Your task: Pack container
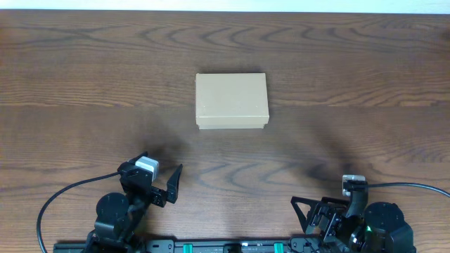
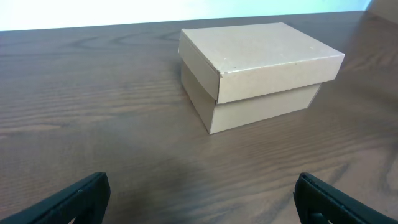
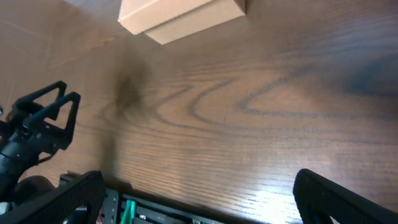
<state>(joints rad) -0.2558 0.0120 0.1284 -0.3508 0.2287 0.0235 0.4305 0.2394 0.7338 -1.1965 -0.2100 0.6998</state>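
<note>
Wooden table (image 1: 70, 77), container (image 1: 231, 101) lengthwise left-right

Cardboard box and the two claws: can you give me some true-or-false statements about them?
1. The cardboard box has its lid closed. True.
2. The left claw grips the box. False: it is open and apart from the box.
3. The right claw is open and holds nothing. True.
4. The box stands on a white tray. False: it sits directly on the wooden table.
</note>
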